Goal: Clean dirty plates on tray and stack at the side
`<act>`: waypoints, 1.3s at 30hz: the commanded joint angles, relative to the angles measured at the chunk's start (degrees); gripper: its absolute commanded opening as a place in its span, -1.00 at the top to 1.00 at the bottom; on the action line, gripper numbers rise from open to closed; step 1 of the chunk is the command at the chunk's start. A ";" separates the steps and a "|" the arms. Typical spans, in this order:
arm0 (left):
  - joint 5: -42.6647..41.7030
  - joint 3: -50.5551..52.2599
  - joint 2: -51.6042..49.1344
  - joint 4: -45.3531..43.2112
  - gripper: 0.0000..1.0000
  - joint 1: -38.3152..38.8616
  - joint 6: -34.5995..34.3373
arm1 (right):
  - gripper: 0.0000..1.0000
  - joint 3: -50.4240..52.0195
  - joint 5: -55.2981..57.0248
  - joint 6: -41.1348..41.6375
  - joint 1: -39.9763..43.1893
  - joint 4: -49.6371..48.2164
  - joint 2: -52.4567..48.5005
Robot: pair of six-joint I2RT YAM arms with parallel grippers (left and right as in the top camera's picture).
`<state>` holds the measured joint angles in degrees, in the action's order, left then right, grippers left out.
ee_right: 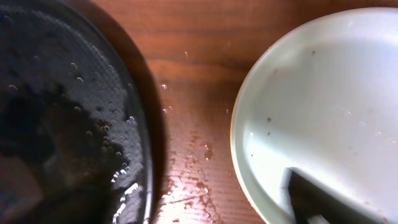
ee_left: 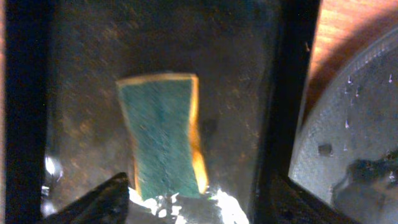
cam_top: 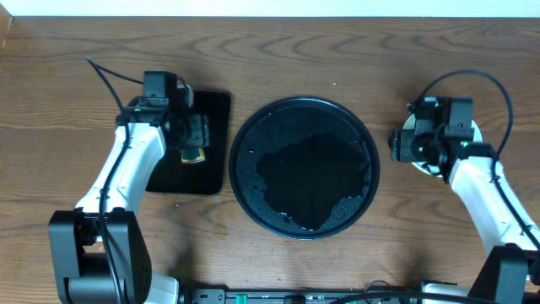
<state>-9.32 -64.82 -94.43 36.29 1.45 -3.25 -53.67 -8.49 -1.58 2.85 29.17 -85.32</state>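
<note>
left gripper (cam_top: 196,135) hangs, fingers (ee_left: 106,199) spread, over a green sponge (ee_left: 163,140) on the rectangular tray (cam_top: 215,114); right gripper (cam_top: 405,145) over a pale plate (ee_right: 323,81), finger state unclear; round tray (cam_top: 261,127) wet.

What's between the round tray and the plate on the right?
Only tabletop with scattered water droplets separates round tray and plate; the right wrist view shows it.
</note>
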 commanded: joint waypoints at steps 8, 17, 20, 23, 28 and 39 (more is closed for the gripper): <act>-0.55 -2.19 1.99 17.79 -0.59 -1.46 -5.57 | -0.98 -13.55 -1.62 0.44 3.13 14.10 1.42; -0.52 -1.05 11.19 21.44 -0.60 -1.53 -1.86 | -0.98 -13.14 -0.61 0.70 5.01 22.12 2.23; -0.52 1.38 16.85 20.59 -0.61 -1.53 -1.57 | -0.99 -11.47 -0.37 0.70 5.01 22.49 4.46; -0.52 5.03 23.80 18.47 -0.61 -1.53 -0.81 | -0.98 -7.65 -0.37 0.68 5.01 20.24 9.55; -0.55 10.93 36.72 15.17 -0.61 -1.49 1.42 | -0.99 1.22 -0.37 0.63 4.98 14.99 23.28; -0.55 15.45 58.05 12.63 -0.61 -1.49 1.51 | -0.99 9.99 1.57 0.68 5.01 14.36 45.13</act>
<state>-9.98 -49.98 -38.13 48.88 0.05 -2.70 -44.34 -7.77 -1.50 7.29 42.85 -41.67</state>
